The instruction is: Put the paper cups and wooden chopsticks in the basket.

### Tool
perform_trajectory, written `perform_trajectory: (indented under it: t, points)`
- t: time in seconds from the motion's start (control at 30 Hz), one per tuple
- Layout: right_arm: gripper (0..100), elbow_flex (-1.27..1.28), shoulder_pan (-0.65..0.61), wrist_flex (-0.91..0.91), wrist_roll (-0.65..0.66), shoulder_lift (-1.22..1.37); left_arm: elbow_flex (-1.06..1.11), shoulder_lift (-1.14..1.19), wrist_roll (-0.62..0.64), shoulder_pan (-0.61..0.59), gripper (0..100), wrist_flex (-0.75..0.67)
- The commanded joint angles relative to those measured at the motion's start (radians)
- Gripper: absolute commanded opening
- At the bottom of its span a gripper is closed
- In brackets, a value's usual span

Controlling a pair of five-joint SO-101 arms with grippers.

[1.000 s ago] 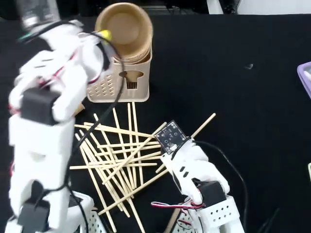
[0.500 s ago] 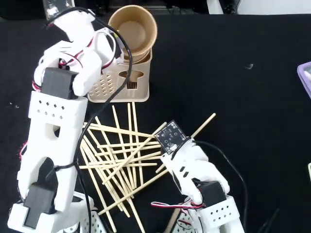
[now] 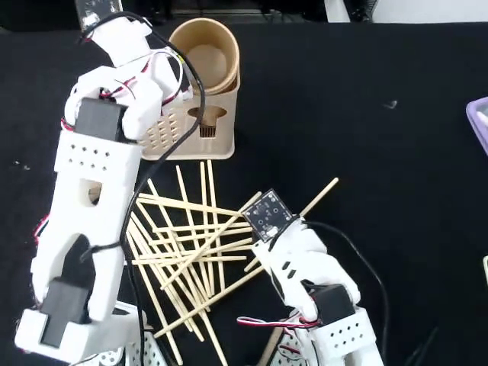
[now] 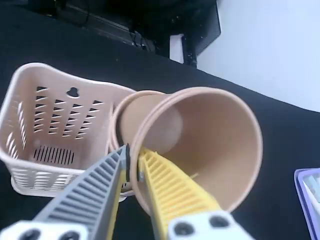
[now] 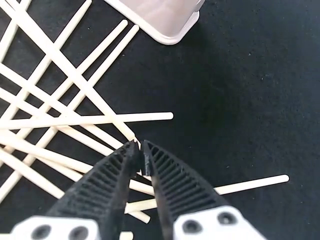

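Observation:
A brown paper cup [image 3: 204, 55] sits tilted in the top of the beige basket [image 3: 191, 126], nested into another cup [image 4: 131, 117] inside it. My left gripper [image 4: 132, 154] is shut on the upper cup's [image 4: 205, 145] rim, with the yellow finger inside the cup and the grey one outside. Several wooden chopsticks [image 3: 191, 244] lie crisscrossed on the black table in front of the basket. My right gripper [image 5: 139, 147] hovers shut just over the chopsticks [image 5: 75, 120] at the pile's right edge, with one stick's end right at its tips.
A purple tray [image 3: 479, 114] pokes in at the table's right edge. Both arm bases stand at the front edge. The black table [image 3: 366, 152] stretches bare to the right of the basket and the pile.
The left arm has swung right and lowered the cup down into the basket's top. The right arm and the chopsticks have not moved.

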Motion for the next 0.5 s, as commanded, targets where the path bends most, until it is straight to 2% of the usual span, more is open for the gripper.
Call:
perform_trajectory:
  t: [0.0, 0.13, 0.47]
  points:
    - [1.1, -0.002, 0.015, -0.031, 0.0, -0.013, -0.068, 0.048, 0.003, -0.001, 9, -0.014]
    - [1.1, -0.002, 0.014, -0.029, 0.0, -0.013, -0.101, 0.052, 0.005, -0.001, 18, -0.014]
    - [1.1, -0.002, 0.011, -0.026, 0.0, -0.013, -0.162, 0.063, -0.003, -0.01, 18, -0.068]
